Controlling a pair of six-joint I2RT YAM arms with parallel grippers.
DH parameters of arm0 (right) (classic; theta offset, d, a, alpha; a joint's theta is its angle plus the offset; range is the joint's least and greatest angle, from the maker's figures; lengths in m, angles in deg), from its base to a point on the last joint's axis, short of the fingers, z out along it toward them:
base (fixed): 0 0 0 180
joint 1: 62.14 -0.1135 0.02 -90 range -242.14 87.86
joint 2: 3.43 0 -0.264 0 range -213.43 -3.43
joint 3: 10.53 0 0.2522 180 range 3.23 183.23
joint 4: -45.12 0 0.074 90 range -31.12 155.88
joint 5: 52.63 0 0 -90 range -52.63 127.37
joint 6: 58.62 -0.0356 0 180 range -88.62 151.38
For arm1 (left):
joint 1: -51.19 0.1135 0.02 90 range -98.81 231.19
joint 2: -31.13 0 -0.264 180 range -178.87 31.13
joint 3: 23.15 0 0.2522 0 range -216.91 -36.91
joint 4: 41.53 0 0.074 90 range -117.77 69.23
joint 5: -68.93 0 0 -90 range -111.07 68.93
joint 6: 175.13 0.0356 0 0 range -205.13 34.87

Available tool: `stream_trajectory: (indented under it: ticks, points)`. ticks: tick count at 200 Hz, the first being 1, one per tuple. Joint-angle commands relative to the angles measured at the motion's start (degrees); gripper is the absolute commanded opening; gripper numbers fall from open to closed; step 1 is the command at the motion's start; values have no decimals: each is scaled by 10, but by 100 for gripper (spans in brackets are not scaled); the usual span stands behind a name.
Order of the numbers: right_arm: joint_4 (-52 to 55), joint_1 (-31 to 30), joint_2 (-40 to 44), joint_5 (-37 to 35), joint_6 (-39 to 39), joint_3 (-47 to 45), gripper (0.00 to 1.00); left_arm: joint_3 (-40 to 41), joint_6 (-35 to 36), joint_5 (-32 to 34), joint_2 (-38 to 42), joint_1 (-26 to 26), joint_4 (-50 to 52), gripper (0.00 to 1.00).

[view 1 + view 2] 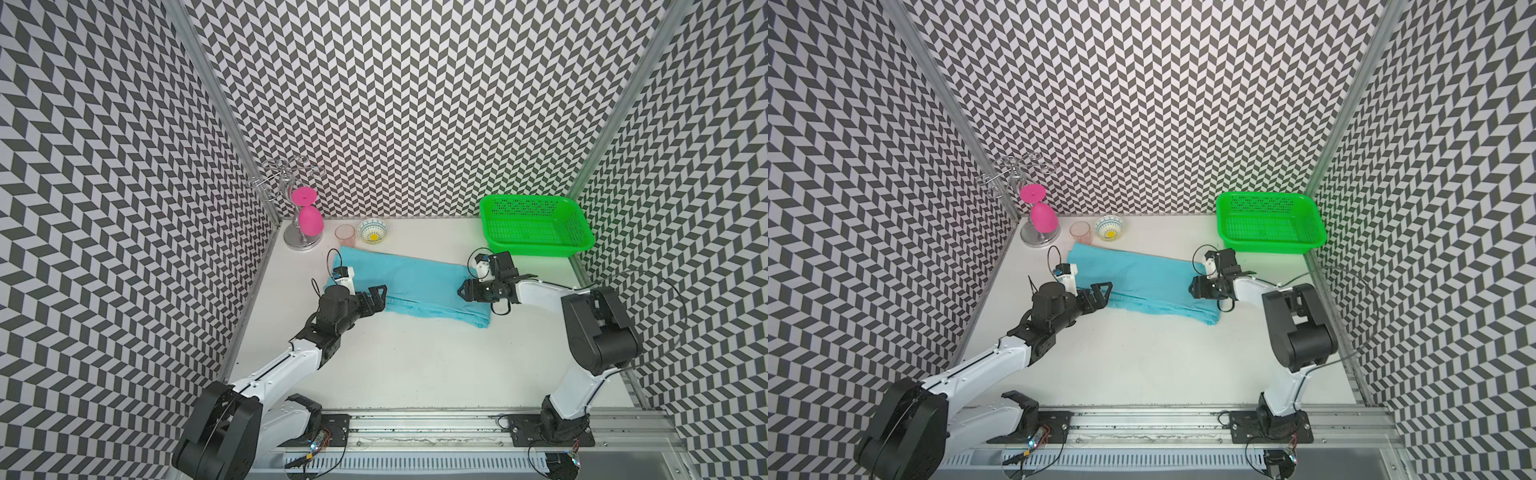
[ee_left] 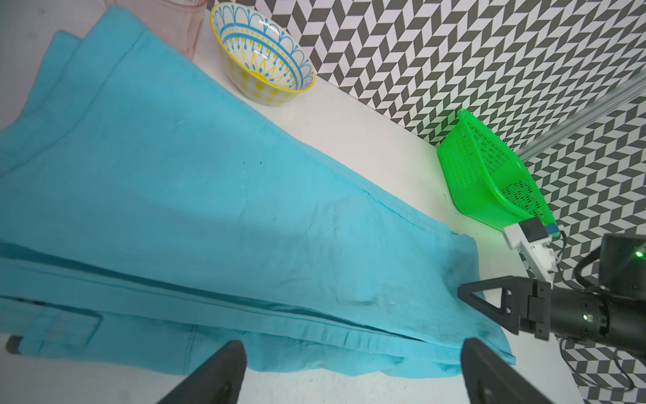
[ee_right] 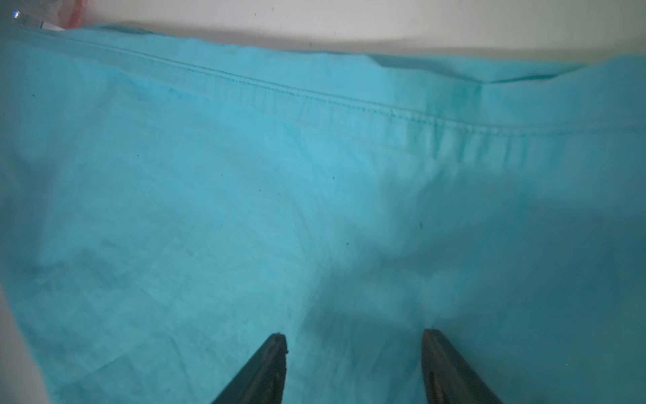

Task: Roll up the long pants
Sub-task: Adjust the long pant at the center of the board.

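Here, long pants lay folded on worktop; left gripper and right gripper jaws spread, gripping nothing.

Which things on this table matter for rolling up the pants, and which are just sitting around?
For the job:
pants
left gripper, open at one end
right gripper, open at the other end

Just lying about:
green basket
patterned bowl
pink cup
pink wine glass, hanging upside down on the metal rack
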Motion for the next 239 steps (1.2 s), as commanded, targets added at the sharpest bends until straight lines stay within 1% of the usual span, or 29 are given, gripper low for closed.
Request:
stream_trajectory:
  ticks: [1,26,42,60,78,84,90,103,125,156,173,193,239]
  points:
    - [-10,-7,48,-10,-49,-75,65,0,-14,-12,-19,-2,-12,100]
    - [-10,-35,112,-9,-77,-145,65,-10,-9,-15,-53,-3,5,100]
    - [3,-53,148,-3,-91,-165,65,-6,-4,-8,-64,-3,5,100]
    - [25,-58,189,4,-92,-161,66,-6,-4,-6,-67,-2,14,100]
    - [53,-56,208,-24,-75,-121,67,-7,-2,-8,-67,-2,16,100]
    - [60,-54,206,-38,-70,-101,68,-7,-1,-7,-67,-2,18,100]
    - [66,-52,196,-52,-58,-78,71,-8,-2,-7,-68,-2,22,100]
    - [73,-46,169,-65,-30,-33,75,-8,-5,-11,-70,-2,22,100]
    - [57,-33,115,-68,2,26,78,-7,-6,-16,-81,-2,19,100]
    - [30,-20,44,-41,35,77,80,-20,-6,-14,-103,-2,18,100]
    - [26,-15,12,-26,43,90,80,-22,-9,-17,-108,-3,11,100]
    - [17,-11,-9,-14,40,85,80,-30,-7,-14,-116,-3,9,100]
    - [0,-8,-5,-6,24,28,79,-40,-13,-21,-152,-2,-9,99]
